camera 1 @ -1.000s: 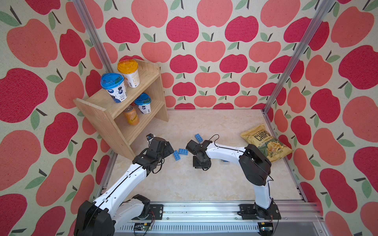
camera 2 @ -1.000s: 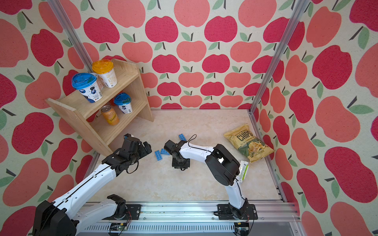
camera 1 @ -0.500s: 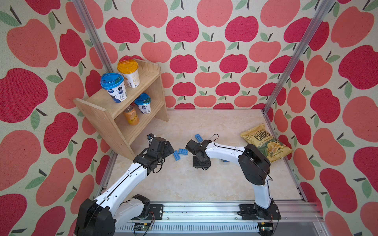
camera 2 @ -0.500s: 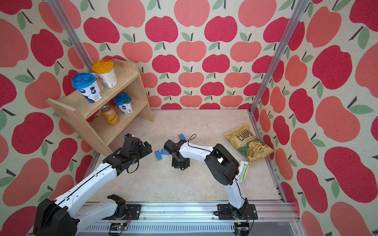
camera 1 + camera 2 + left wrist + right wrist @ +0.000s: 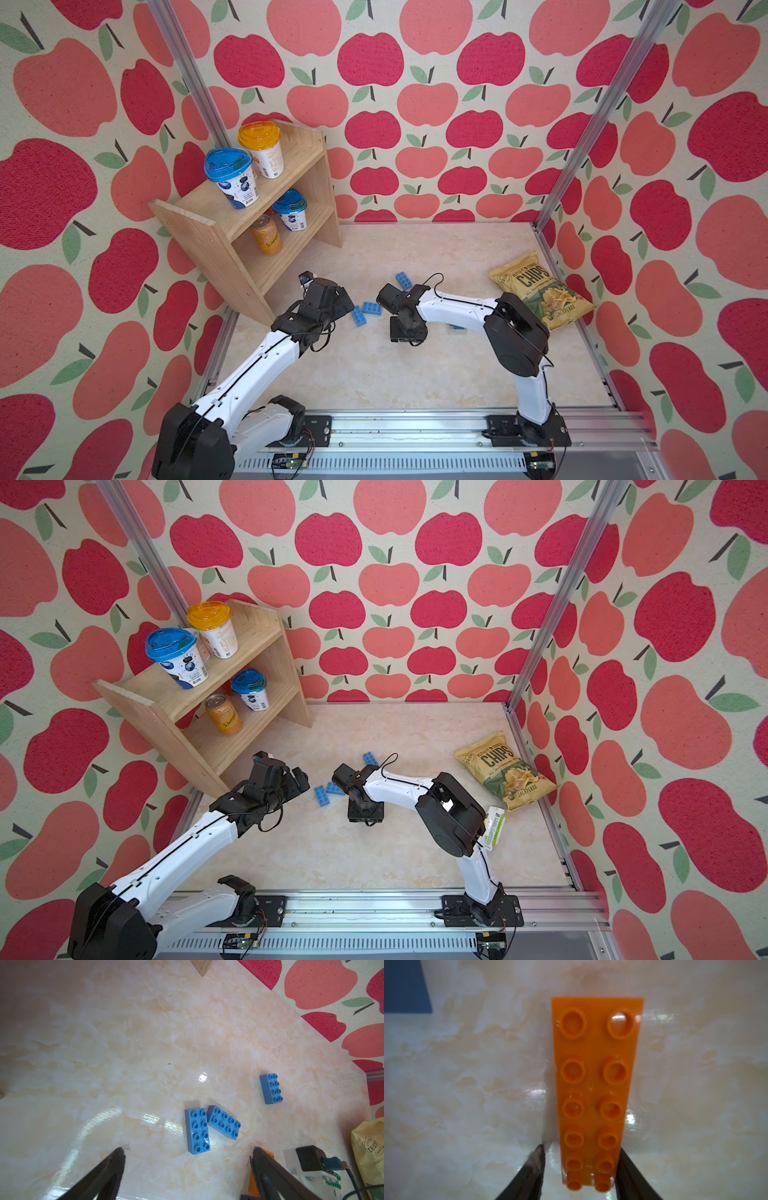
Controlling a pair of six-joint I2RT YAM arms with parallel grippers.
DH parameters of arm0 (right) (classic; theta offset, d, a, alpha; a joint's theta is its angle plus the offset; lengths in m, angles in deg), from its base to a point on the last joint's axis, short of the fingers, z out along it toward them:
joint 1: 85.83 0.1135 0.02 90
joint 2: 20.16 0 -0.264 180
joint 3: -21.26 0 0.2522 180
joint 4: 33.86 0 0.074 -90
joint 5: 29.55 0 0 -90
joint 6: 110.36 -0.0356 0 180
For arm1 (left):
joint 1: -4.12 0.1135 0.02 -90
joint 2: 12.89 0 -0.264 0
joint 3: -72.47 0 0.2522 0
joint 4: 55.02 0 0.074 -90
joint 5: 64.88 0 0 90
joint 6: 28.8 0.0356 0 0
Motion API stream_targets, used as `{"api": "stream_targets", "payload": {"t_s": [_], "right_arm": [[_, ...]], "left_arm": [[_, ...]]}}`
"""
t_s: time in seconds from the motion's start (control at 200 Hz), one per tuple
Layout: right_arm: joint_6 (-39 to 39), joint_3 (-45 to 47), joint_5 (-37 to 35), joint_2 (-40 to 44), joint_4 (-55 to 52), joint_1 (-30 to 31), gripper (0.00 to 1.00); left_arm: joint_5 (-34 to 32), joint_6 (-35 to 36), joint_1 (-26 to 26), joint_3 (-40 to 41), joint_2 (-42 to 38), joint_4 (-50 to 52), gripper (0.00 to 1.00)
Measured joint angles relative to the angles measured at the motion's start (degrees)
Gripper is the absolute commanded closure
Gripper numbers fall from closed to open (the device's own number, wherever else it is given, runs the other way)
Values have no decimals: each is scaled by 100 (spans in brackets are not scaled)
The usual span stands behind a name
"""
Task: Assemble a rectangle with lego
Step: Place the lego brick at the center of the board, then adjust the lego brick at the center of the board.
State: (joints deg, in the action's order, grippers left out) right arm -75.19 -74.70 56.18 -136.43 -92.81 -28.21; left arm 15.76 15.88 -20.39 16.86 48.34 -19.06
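Three blue lego bricks lie on the marble floor in both top views: two touching at a corner [image 5: 358, 314] [image 5: 372, 307] and one farther back [image 5: 403, 279]. The left wrist view shows the pair [image 5: 197, 1131] [image 5: 224, 1122] and the single brick [image 5: 270, 1088]. My left gripper [image 5: 188, 1149] hovers open just short of the pair, with nothing between its fingers. My right gripper [image 5: 407, 332] points straight down. In its wrist view a long orange lego [image 5: 593, 1088] lies flat on the floor between its jaws [image 5: 581, 1148]. One finger touches the brick and the other stands apart from it.
A wooden shelf [image 5: 249, 232] with cups and a can stands at the back left. A chips bag [image 5: 540, 291] lies by the right wall. A small green-and-white box [image 5: 494, 827] sits beside the right arm's elbow. Apple-print walls enclose the floor.
The right gripper's jaws have spread apart from the orange lego. Both arms stay almost where they were.
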Motion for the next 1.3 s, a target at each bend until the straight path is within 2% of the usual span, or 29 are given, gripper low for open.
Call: {"api": "stream_targets", "payload": {"t_s": [0.16, 0.355, 0.6, 0.875, 1.011, 1.186, 1.301], "right_arm": [[-13, -11, 13, 9, 48, 0, 24], [46, 31, -109, 83, 50, -9, 1], [280, -144, -531, 356, -407, -157, 0], [470, -1130, -684, 463, -400, -713, 0], [599, -1952, -691, -61, -376, -977, 0], [874, -3248, -719, -1261, -446, -1202, 0], [1091, -3657, -573, -1768, -455, -1263, 3]], "left_arm": [[-4, 0, 0, 0, -4, 2, 3], [-24, 0, 0, 0, -48, 13, 3], [-74, 0, 0, 0, -179, 50, 3], [-131, 33, 0, 0, -317, 133, 3], [-129, 72, 0, -2, -317, 157, 3], [-129, 133, 0, -22, -317, 155, 3], [-129, 133, 0, -33, -317, 160, 3]]}}
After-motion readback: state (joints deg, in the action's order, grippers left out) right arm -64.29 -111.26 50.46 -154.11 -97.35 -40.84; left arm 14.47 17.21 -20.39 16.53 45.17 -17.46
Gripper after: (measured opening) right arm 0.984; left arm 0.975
